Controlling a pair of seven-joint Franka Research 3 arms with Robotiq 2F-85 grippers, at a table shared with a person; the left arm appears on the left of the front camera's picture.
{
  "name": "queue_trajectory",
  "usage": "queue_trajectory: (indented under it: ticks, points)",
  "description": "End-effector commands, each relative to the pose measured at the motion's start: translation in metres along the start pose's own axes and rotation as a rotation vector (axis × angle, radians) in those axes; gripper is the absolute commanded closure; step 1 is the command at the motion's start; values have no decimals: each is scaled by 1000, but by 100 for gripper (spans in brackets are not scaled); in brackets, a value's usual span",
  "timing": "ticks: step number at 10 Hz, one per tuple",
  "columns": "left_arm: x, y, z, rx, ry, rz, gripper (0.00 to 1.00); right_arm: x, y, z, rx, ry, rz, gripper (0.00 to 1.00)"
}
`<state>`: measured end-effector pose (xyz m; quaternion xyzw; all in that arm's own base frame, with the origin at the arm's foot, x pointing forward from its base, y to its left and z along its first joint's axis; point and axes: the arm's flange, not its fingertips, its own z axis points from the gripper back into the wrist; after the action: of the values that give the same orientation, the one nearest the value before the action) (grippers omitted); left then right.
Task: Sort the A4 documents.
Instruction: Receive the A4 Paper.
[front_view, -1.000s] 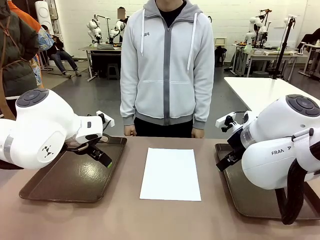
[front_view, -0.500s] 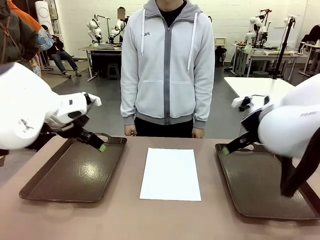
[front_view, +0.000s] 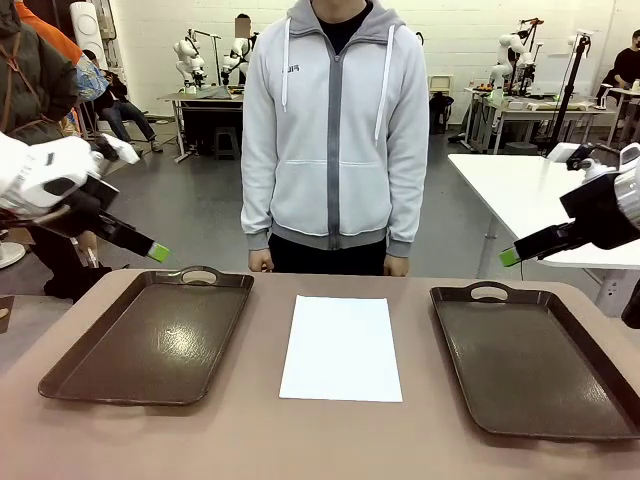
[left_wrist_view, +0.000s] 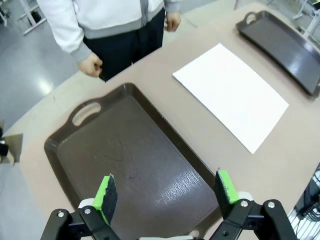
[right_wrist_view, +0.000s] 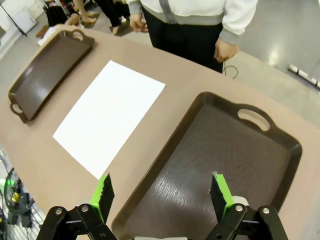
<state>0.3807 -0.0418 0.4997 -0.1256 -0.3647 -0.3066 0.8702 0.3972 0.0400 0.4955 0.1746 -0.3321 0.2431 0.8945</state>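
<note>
Left of the A4 document (front_view: 341, 347), my left gripper (front_view: 155, 252) hung raised, fingers (left_wrist_view: 106, 192) wide, empty, by 1 brown tray (front_view: 150, 345), right of it, my right gripper (front_view: 510, 257) the same.

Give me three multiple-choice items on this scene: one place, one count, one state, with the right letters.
1. The white sheet lies: A) on the table between the trays B) in the left tray C) in the right tray
2. Trays in all: A) one B) three C) two
3. Both pairs of jaws are: A) shut on the sheet B) open, empty C) shut on a handle
1 A: bare table shows on both sides of it. 2 C: one lies each side of it. 3 B: wrist views show them spread with nothing between.
</note>
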Motion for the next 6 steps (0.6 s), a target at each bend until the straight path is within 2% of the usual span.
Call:
queue_trajectory:
  ticks: [1,4,6]
  points:
    - [-39,-1,20,-98,-97,5,0,-8,-2,6,50,-24,15,0]
    - [-52,17,32,-82,-88,18,0,-13,-9,29,49,-66,15,0]
    - [-53,15,31,-97,-86,-5,0,-21,-14,36,56,-77,3,0]
